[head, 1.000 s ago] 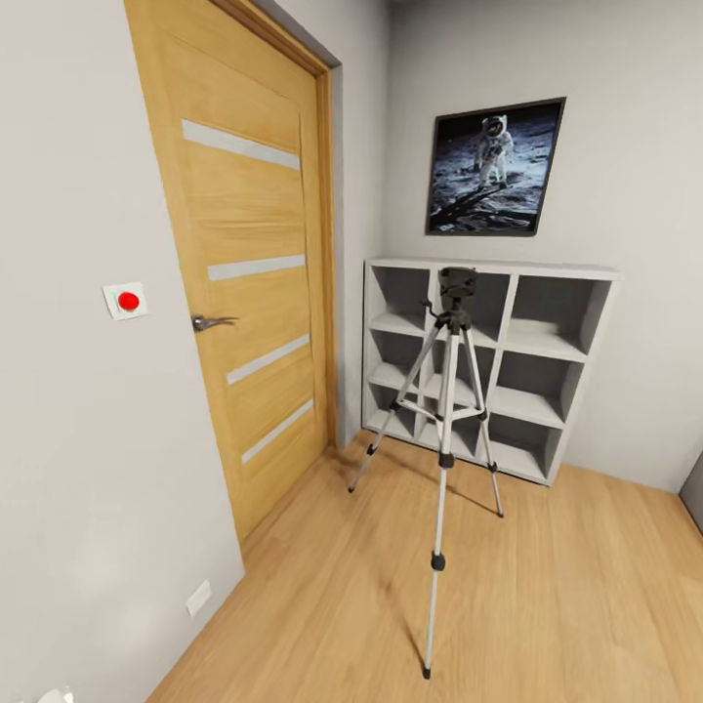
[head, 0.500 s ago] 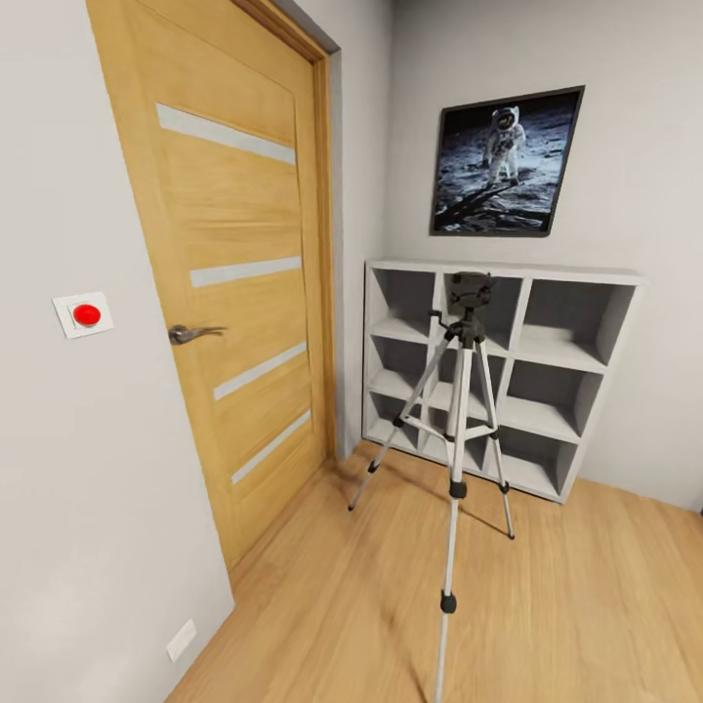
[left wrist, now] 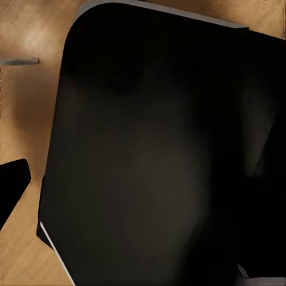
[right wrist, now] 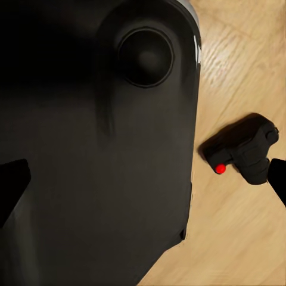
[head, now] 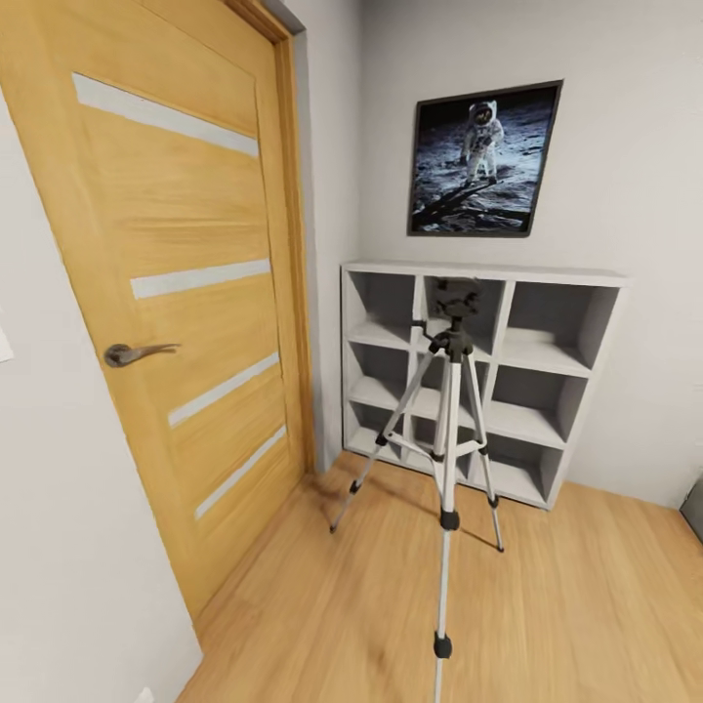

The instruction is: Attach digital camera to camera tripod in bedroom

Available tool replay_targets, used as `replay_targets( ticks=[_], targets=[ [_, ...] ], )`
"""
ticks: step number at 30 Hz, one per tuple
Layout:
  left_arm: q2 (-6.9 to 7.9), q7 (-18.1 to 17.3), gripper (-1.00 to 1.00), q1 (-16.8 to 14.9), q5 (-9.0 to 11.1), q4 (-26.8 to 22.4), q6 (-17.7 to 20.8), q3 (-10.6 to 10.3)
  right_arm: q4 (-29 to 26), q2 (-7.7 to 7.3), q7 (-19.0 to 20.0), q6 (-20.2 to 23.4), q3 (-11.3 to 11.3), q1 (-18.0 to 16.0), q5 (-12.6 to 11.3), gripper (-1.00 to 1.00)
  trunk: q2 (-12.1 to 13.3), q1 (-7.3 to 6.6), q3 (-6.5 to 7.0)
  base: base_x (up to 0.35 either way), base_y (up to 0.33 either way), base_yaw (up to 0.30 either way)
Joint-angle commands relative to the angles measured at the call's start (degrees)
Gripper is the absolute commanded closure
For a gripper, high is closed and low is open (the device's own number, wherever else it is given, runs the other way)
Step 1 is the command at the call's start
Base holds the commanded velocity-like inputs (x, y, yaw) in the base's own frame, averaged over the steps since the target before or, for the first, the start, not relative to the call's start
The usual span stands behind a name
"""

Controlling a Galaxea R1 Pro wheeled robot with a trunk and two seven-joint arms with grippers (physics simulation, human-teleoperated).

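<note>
Before the grey shelf (head: 478,376), the silver-legged tripod (head: 447,430) now appears nearer: the base has advanced. The black camera (right wrist: 243,149) lies on the floor; gripper states cannot be determined.

Digital camera (right wrist: 241,149) with red dot lying on wood floor (right wrist: 238,238), beside dark robot body (right wrist: 95,149)

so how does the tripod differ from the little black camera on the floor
The silver-legged camera tripod stands upright on three spread legs before the grey cube shelf; the small black digital camera lies on the wood floor. The tripod is tall and spindly, the camera chunky with a red dot. Both have black parts.
</note>
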Motion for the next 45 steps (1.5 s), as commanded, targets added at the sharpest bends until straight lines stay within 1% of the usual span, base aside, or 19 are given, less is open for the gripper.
replay_targets(
  ticks=[1,8,12,45],
  targets=[
    [-0.16,0.0,-1.00,0.0,0.3,0.0,-0.1,0.1,0.0,0.00,0.0,-0.1,0.0,0.0,0.1,-1.00,0.0,0.03,-0.04,0.321,0.073,-0.282],
    [-0.35,0.0,-1.00,0.0,0.3,0.0,-0.2,0.0,0.0,0.01,0.0,-0.1,0.0,0.0,0.1,-1.00,0.0,0.03,-0.04,0.299,0.067,-0.284],
    [-0.38,0.0,-1.00,0.0,0.3,0.0,-0.2,0.0,0.0,0.00,0.0,-0.1,0.0,0.0,0.1,-1.00,0.0,0.03,-0.04,0.109,0.012,-0.286],
    [-0.27,0.1,-1.00,0.0,0.7,0.0,-0.1,0.4,0.0,0.00,-0.6,-0.2,-0.1,0.0,-0.2,-1.00,0.0,0.03,-0.04,0.009,0.001,-0.287]
  ],
)
